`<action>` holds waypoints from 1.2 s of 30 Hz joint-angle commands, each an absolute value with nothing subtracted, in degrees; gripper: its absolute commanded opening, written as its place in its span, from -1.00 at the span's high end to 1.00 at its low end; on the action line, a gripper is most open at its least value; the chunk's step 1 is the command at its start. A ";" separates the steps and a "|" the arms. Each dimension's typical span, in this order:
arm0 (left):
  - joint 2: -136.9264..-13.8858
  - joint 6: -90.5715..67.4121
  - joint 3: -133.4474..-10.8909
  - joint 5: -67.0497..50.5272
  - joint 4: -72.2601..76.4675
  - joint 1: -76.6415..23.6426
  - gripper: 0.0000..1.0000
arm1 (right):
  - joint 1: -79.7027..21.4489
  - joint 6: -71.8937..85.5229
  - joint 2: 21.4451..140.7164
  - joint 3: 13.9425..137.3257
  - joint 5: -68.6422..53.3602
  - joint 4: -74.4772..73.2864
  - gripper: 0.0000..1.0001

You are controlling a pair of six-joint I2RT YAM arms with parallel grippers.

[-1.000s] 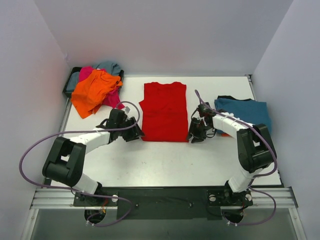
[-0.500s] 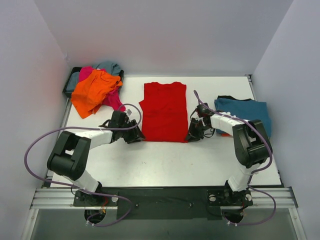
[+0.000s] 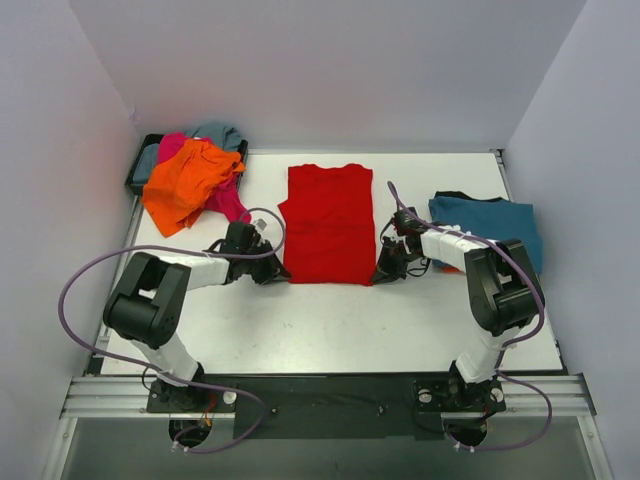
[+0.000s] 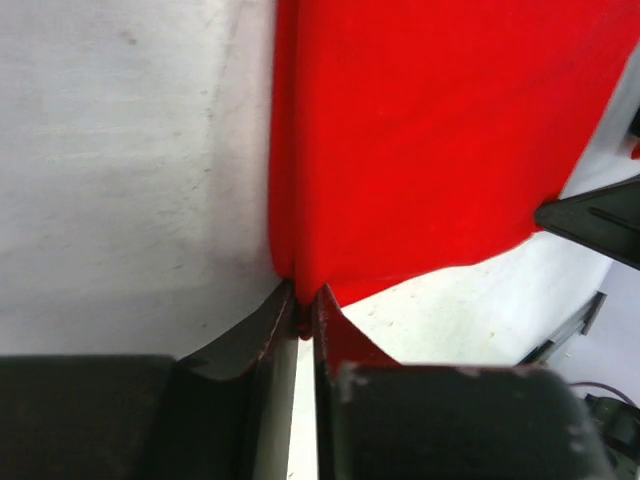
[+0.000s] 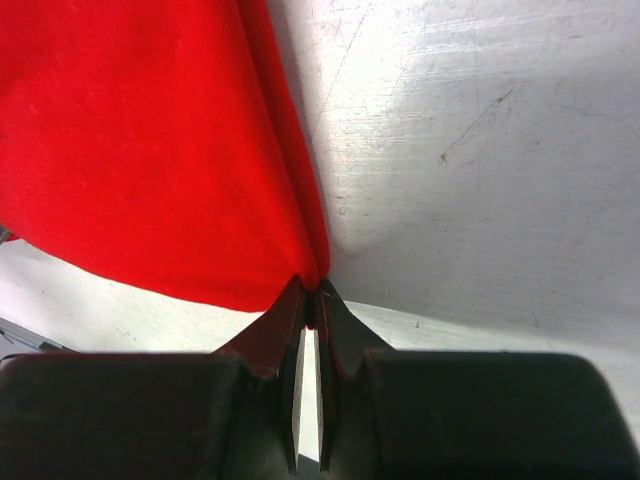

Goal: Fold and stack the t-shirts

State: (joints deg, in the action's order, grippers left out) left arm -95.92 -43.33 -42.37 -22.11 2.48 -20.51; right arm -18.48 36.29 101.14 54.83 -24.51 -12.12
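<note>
A: Where is the red t-shirt [image 3: 328, 225]?

B: Flat in the middle of the table [image 3: 330, 330]; the left gripper [image 3: 272, 270] is at its near left corner, the right gripper [image 3: 385, 272] at its near right corner.

A: Holding it?

B: Both look clenched on the cloth; each wrist view shows red fabric nipped between the fingertips; only a thin bite, though.

A: So how should the fold go?

B: I'd lift both corners together and level, then carry them towards the far edge; uneven pace would skew the fold; a jerk could pull that thin bite loose.
</note>
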 commanded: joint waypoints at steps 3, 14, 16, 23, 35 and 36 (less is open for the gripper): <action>-96.78 -42.55 -43.16 -21.01 4.57 -20.65 1.00 | -18.55 36.47 100.11 54.23 -24.26 -13.97 1.00; -78.24 -37.70 -41.93 -11.78 -17.21 -30.40 1.00 | -18.54 33.84 82.37 47.12 -24.78 -22.31 1.00; -74.11 -37.88 -41.49 -10.73 -21.50 -32.34 1.00 | -18.89 33.75 77.80 45.19 -25.57 -24.51 1.00; -60.83 -39.99 -44.02 -10.63 -33.65 -36.04 1.00 | -19.07 34.19 64.52 45.60 -26.10 -32.24 1.00; -72.23 -34.72 -59.66 -18.45 -26.72 -22.33 1.00 | -14.50 31.38 80.32 70.20 -24.09 -34.36 1.00; -75.38 -34.19 -62.81 -18.89 -26.63 -20.93 1.00 | -14.24 31.46 83.46 73.62 -23.82 -34.54 1.00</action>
